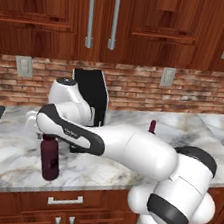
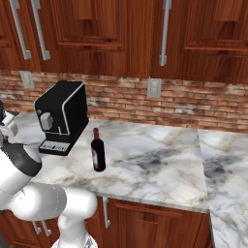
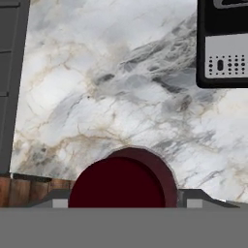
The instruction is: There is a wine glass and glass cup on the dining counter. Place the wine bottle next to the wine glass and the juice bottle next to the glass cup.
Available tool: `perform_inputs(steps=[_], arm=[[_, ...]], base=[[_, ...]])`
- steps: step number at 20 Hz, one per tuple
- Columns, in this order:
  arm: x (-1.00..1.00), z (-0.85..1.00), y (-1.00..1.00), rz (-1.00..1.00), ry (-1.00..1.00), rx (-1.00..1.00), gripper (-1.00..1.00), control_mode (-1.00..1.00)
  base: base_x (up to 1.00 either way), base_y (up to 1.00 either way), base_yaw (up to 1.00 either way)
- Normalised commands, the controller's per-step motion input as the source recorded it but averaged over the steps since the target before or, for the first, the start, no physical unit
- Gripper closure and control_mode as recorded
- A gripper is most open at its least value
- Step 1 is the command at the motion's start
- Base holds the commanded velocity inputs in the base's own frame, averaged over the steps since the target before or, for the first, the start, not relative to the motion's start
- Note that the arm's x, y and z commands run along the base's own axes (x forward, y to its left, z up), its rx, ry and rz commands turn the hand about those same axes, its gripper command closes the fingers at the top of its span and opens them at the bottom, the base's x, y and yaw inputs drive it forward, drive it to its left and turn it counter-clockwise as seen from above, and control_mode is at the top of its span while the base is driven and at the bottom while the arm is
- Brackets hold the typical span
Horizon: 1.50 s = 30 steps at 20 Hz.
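Two-finger gripper (image 1: 48,136) clamped on wide dark-red cap of stout maroon juice bottle (image 1: 50,158), upright above marble worktop (image 1: 7,155). Slim labelled wine bottle (image 2: 98,150) at 3 o'clock of black coffee machine (image 2: 60,116).

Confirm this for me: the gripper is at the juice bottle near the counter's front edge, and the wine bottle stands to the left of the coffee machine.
One detail is off. The wine bottle stands to the right of the coffee machine, not its left, as the right base view shows. The rest holds: the gripper is at the top of the juice bottle, near the front edge of the counter.
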Motion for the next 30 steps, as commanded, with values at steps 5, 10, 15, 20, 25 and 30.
perform_inputs(steps=[5, 10, 15, 20, 25, 30], arm=[[-0.49, 0.27, -0.01, 0.0, 0.0, -0.05, 1.0, -1.0], [-0.49, 0.23, -0.12, 0.0, -0.04, -0.03, 1.0, -1.0], [-0.45, 0.17, -0.22, 0.0, -0.06, 0.0, 1.0, -1.0], [-0.4, 0.11, -0.29, 0.0, -0.04, 0.0, 1.0, -1.0], [-0.3, 0.02, -0.41, 0.0, -0.04, 0.0, 1.0, -1.0], [-0.21, 0.04, -0.32, 0.0, -0.06, 0.01, 1.0, -1.0]], base=[[0.0, 0.0, 0.0], [0.0, 0.0, 0.0], [0.0, 0.0, 0.0], [0.0, 0.0, 0.0], [0.0, 0.0, 0.0], [0.0, 0.0, 0.0]])
